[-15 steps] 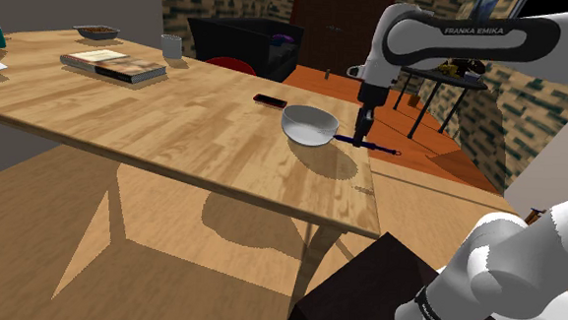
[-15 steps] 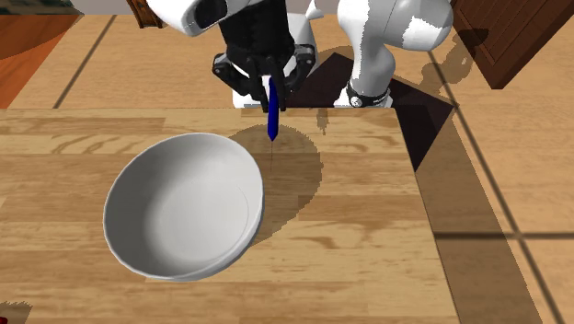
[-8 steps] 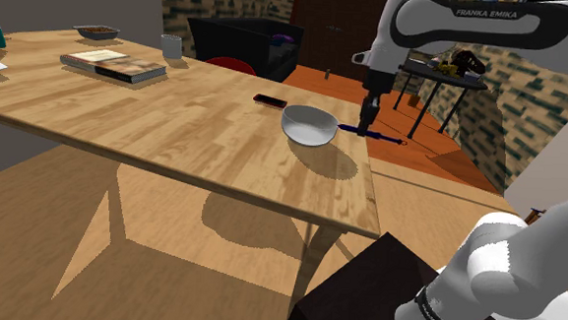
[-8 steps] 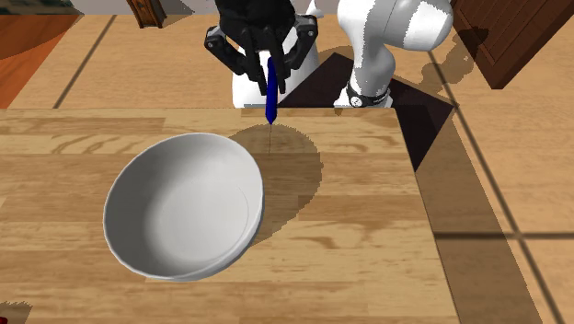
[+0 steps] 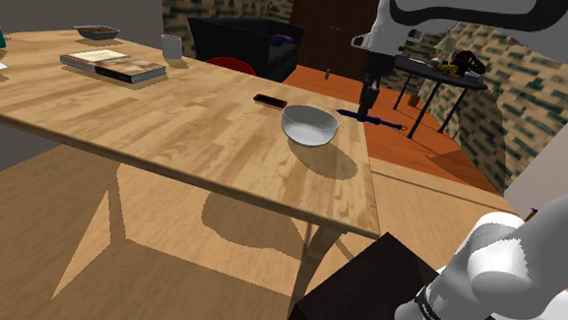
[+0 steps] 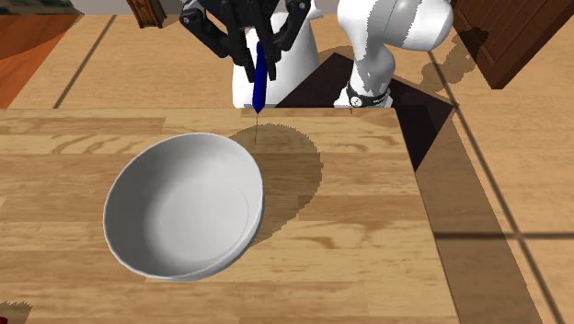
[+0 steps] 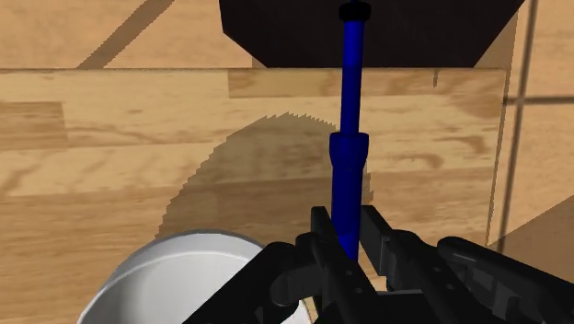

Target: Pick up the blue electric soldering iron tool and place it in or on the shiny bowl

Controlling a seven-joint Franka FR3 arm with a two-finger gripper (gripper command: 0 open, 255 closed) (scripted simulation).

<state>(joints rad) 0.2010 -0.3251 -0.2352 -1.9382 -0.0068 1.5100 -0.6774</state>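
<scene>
Firmly, the pincer [image 7: 348,228] clamped the blue soldering iron [image 7: 349,158], holding it level in the air over the tabletop's [image 6: 368,230] edge nearest the stand [image 5: 365,286], beside the pale bowl [image 6: 138,189].

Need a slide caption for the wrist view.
Gripper clasping the blue soldering iron above the wooden table, white bowl nearby.

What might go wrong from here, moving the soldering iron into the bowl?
The black claw clasps the long blue soldering iron with much of its length jutting free, so it may pivot or slip. It hangs by the wooden table's edge, not over the shiny white bowl; a drop could miss. Its tip might knock the bowl's rim.
</scene>
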